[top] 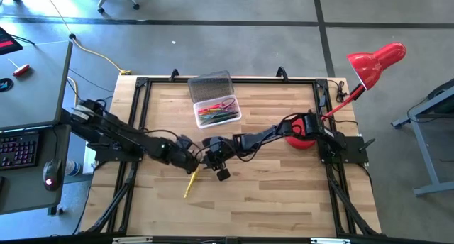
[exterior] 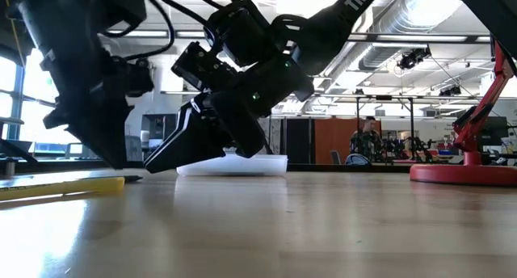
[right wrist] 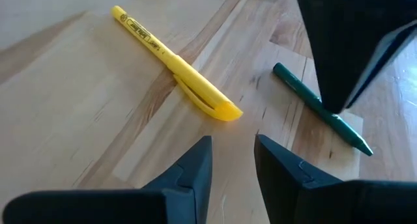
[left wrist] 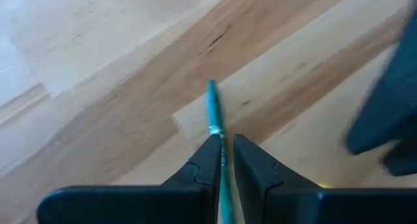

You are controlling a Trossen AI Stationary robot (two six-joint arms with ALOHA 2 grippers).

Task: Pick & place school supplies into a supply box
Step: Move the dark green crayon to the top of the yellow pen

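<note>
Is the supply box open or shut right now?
Open: in the high view the supply box shows its lid swung back flat, and colored pens lie exposed inside.

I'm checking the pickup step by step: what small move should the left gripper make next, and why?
Probably close the left gripper fully on the thin green pen. The pen lies on the wooden table between its fingers, which look slightly apart. The right gripper hangs open nearby, holding nothing.

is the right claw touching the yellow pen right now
Apart. In the right wrist view the right claw hangs open over bare wood, and the yellow pen lies beyond its fingertips with a clear strip of table between them.
</note>
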